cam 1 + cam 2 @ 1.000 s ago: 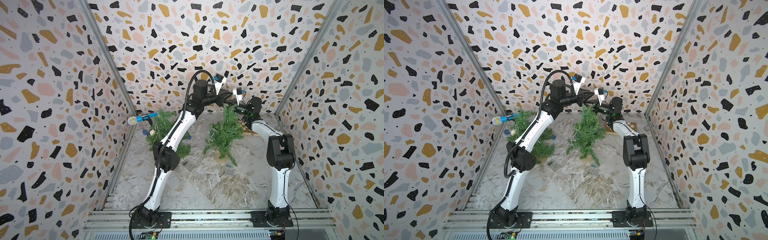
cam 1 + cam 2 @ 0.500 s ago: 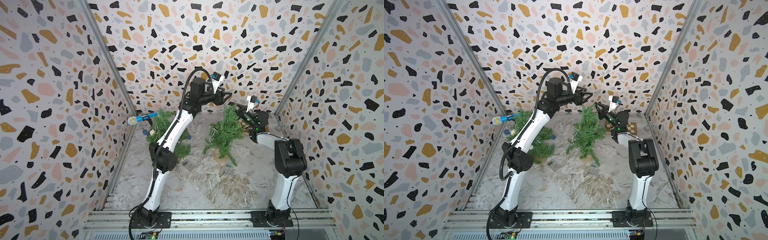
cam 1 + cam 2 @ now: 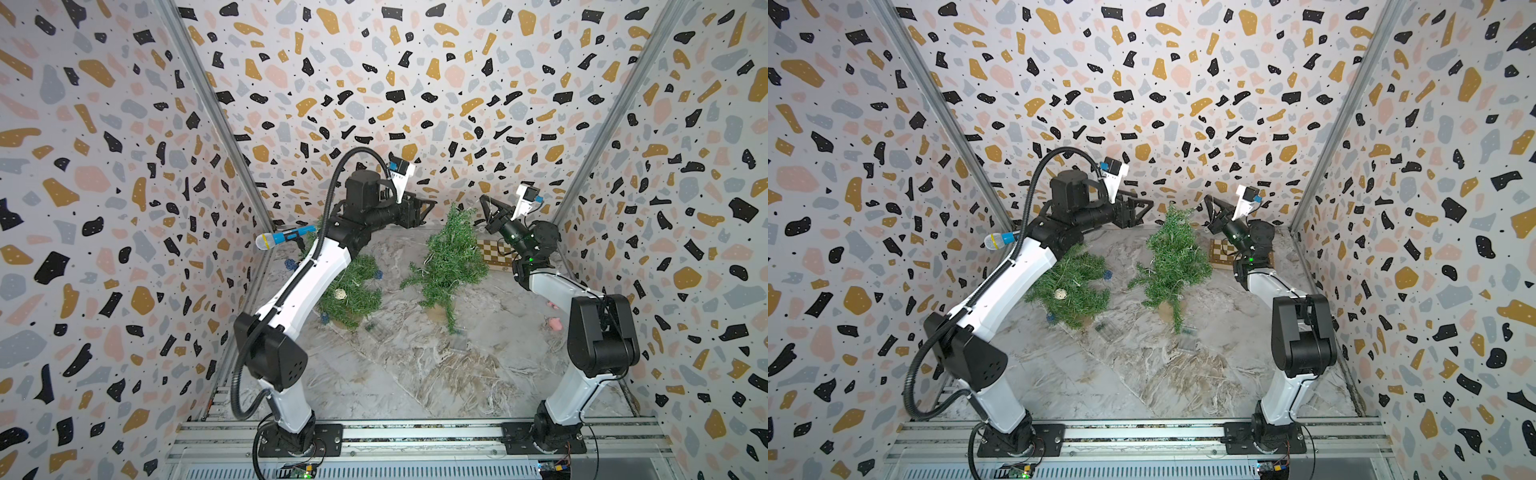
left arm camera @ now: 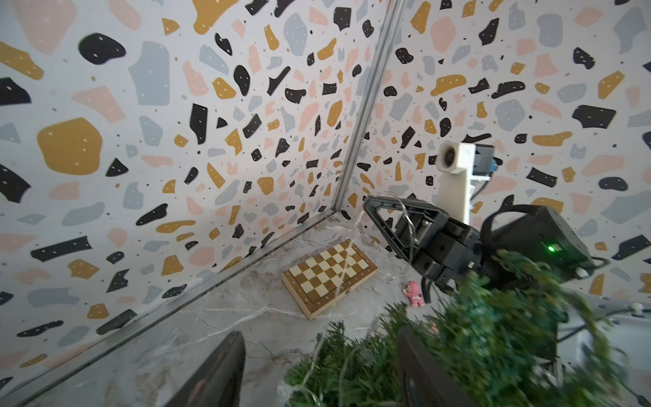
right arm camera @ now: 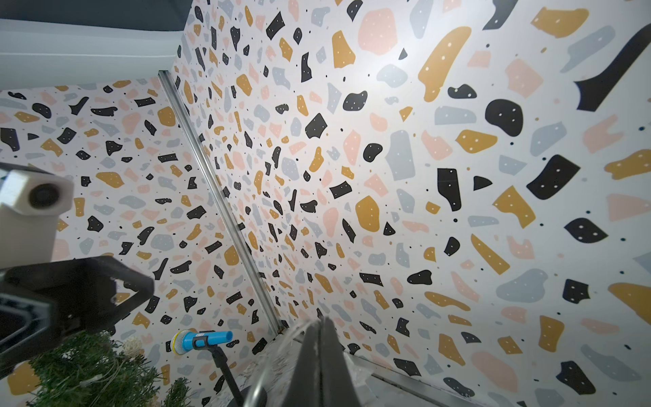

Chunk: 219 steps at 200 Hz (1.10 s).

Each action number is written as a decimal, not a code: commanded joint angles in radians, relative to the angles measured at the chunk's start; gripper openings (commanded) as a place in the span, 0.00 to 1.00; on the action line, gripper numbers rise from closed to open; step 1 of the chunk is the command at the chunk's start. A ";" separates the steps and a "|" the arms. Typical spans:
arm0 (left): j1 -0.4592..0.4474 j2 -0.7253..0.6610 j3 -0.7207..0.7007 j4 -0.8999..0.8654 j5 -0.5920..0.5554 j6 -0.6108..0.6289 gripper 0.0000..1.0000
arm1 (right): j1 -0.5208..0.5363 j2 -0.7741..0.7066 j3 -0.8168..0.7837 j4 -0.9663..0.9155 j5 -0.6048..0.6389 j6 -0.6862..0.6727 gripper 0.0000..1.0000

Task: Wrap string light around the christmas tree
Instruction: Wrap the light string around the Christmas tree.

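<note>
Compared with a second ago, the left end effector is now hanging released, drawn back left of the treetop. The right end effector is withdrawing rightward, clenched on the string light. The strand is trailing down into the christmas tree, which is standing mid-counter, long axis upright, tip pointing up.

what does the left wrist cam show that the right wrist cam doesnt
Only the left wrist view: the chessboard and a small pink figure on the floor. Only the right wrist view: the blue toy microphone on its stand. Both: the open left gripper, the right gripper with jaws shut on the string light, green tree branches, speckled walls.
</note>
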 commanded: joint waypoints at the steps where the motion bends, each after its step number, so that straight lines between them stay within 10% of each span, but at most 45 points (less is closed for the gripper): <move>1: -0.062 -0.119 -0.112 0.094 -0.019 0.017 0.73 | 0.010 -0.061 -0.022 0.004 -0.002 -0.022 0.00; 62: -0.145 -0.163 -0.190 0.047 -0.040 0.083 0.80 | 0.027 -0.138 -0.039 -0.087 -0.017 -0.052 0.00; 219: -0.140 -0.043 -0.270 0.121 -0.035 0.097 0.56 | 0.132 -0.394 0.064 -0.796 -0.123 -0.097 0.11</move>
